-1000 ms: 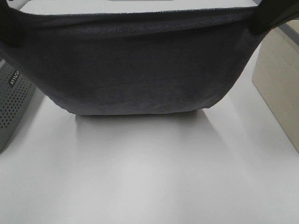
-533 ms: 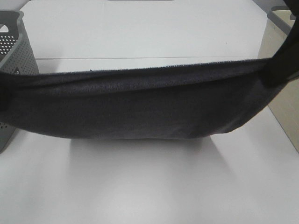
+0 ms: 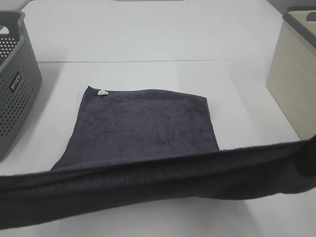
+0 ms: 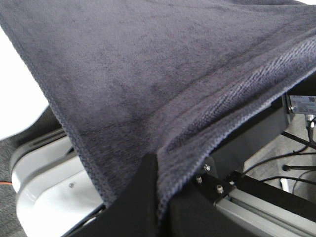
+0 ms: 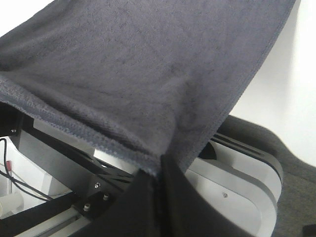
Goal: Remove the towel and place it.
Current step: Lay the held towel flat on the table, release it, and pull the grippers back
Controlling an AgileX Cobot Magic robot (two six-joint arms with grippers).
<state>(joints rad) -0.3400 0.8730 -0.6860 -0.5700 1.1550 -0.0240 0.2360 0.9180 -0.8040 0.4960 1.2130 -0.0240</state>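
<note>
Light in the high view is bright and even and seems to come from above. The white table (image 3: 148,39) is close to washed out at its far end, with no hard glare. The towel (image 3: 143,128) reads as a flat dark patch with faint pile. Its lifted near band is soft, perhaps out of focus so close to the lens, and a pale, diffuse shadow lies on the table under it. In the wrist views the pile is crisp, the left gripper (image 4: 157,197) and right gripper (image 5: 160,192) are near-black with little detail, and table patches are blown to plain white.
</note>
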